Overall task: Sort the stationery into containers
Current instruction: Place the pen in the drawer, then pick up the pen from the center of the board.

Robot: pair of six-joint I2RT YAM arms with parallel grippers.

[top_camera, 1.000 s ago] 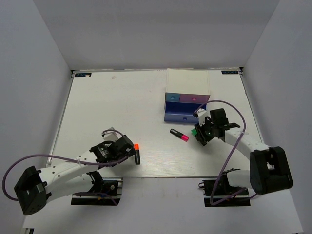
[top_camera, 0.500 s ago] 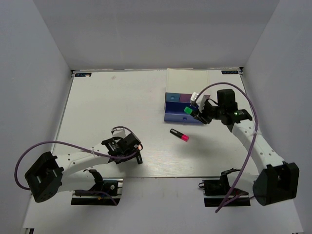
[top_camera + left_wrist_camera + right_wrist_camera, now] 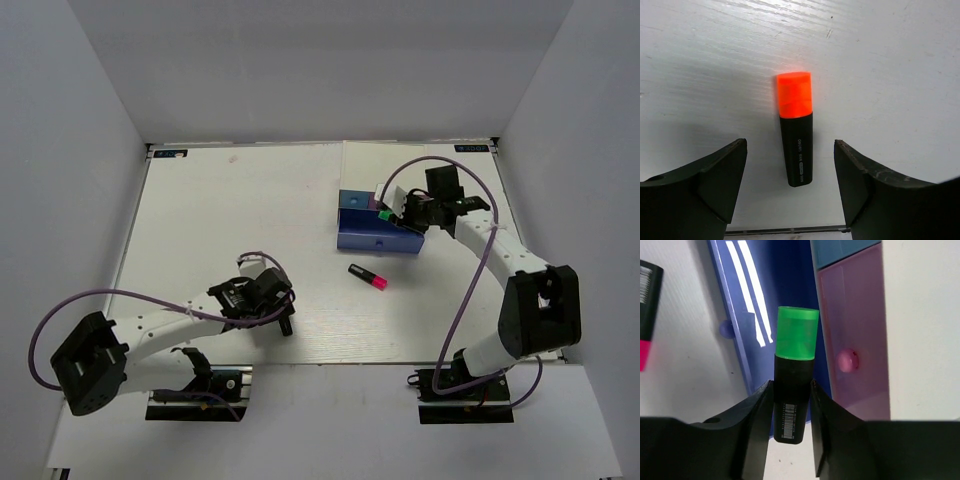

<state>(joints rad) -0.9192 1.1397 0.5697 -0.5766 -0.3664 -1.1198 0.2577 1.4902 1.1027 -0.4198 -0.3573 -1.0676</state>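
Note:
The orange-capped black marker (image 3: 796,130) lies flat on the table. My left gripper (image 3: 791,180) is open, with one finger on each side of the marker's black end, not touching it. In the top view my left gripper (image 3: 283,318) covers that marker. My right gripper (image 3: 792,410) is shut on the green-capped marker (image 3: 794,380) and holds it over the pulled-out blue drawer (image 3: 775,300), seen from above too (image 3: 375,238). The pink drawer (image 3: 852,330) is closed. The pink-capped marker (image 3: 368,277) lies on the table in front of the cabinet. The pink stubby pen and grey round piece are out of view.
The white-topped cabinet (image 3: 387,165) stands at the back right of the table. My right arm (image 3: 500,265) curves along the right side. Purple cables loop from both arms. Grey walls close in the table on three sides.
My right gripper lifted the green marker off the table and carried it back over the open blue drawer. My left gripper moved right over the orange marker, straddling it.

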